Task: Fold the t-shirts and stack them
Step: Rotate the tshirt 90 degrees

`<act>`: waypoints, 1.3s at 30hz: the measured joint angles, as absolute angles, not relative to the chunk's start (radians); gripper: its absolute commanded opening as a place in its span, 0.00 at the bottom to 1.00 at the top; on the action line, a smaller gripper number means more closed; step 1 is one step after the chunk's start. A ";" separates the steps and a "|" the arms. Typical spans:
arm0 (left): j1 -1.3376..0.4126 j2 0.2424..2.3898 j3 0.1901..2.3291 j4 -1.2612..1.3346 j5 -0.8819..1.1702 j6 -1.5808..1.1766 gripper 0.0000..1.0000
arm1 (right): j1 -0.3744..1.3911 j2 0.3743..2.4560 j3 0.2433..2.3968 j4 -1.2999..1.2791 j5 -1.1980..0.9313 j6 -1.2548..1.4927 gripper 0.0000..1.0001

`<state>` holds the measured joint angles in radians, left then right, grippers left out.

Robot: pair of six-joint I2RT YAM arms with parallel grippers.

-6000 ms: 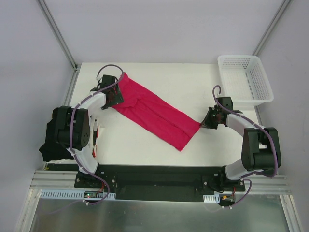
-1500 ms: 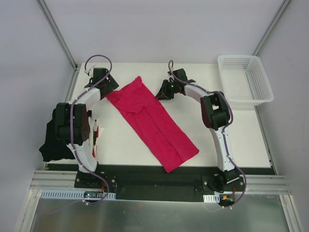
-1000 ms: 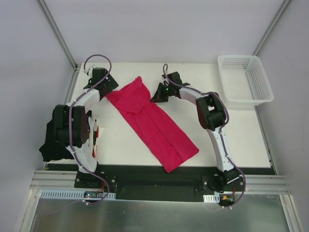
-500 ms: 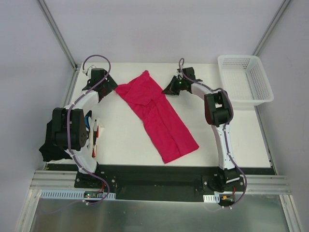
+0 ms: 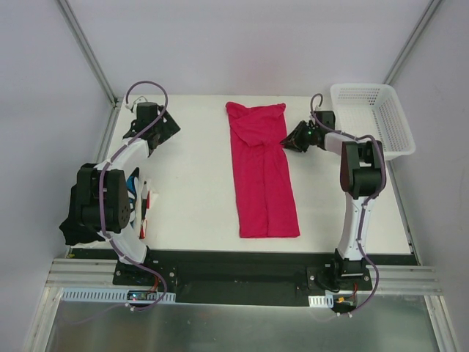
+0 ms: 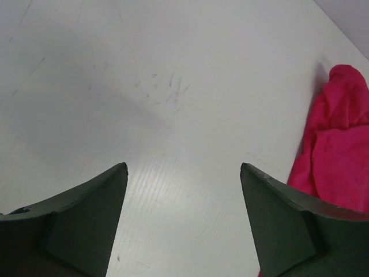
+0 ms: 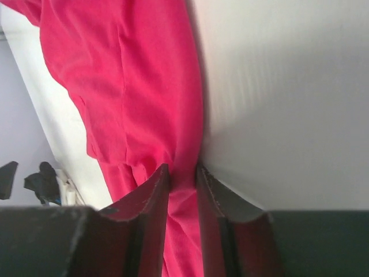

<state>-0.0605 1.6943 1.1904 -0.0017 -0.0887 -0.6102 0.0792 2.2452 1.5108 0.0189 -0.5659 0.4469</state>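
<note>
Crimson-pink cloth, one t-shirt [image 5: 260, 176], lies spread on the white counter [image 5: 190, 183], to the left of the white lattice basket [image 5: 366, 86] and apart from it. The basket stands at the far right corner of the counter. The shirt is folded into a long narrow strip. Its far end is level with the basket and a little crumpled, and its near end reaches well toward the arm bases, far nearer than the basket does.

The right hand [image 5: 293, 139] is between the basket and the far end of the shirt, at the shirt's right edge. In the right wrist view its two fingers [image 7: 161, 190] stand close together, with only a narrow gap, and a fold of the shirt [image 7: 144, 86] fills this gap. I cannot tell whether the fingers really pinch the cloth or only stand around it.

The left hand [image 5: 150, 128] is at the far left of the counter, well away from the basket, with the shirt between them. In the left wrist view this hand [image 6: 183, 170] is wide open and holds nothing. Only bare counter shows between its fingers, and the shirt [image 6: 340, 150] appears at the right margin, not touching them.

A heap of black cloth [image 5: 73, 220] hangs at the near left, beside the left arm's base, the place most distant from the basket.
</note>
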 measured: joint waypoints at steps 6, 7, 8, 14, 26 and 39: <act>-0.157 1.694 1.189 0.014 -0.021 -0.612 0.79 | 0.086 2.125 1.360 0.019 -0.517 0.413 0.35; -0.193 1.694 1.186 0.020 0.000 -0.612 0.79 | 0.085 2.078 1.293 0.030 -0.503 0.404 0.35; -0.234 1.694 1.180 0.026 0.025 -0.614 0.79 | 0.085 2.044 1.249 0.027 -0.499 0.401 0.35; -0.438 1.688 1.080 0.049 0.183 -0.617 0.80 | 0.083 1.804 0.966 -0.014 -0.456 0.351 0.38; -0.475 1.400 0.749 0.098 0.299 -0.612 0.81 | 0.083 1.214 0.542 -0.175 -0.414 0.256 0.46; -0.584 1.372 0.572 0.115 0.361 -0.635 0.82 | 0.083 1.110 0.460 -0.374 -0.409 0.188 0.47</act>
<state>-0.5842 1.3716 0.5724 0.1154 0.3611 -0.6350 0.0834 1.1095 0.4599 -0.3737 -0.4091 0.1879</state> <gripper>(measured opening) 0.814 0.472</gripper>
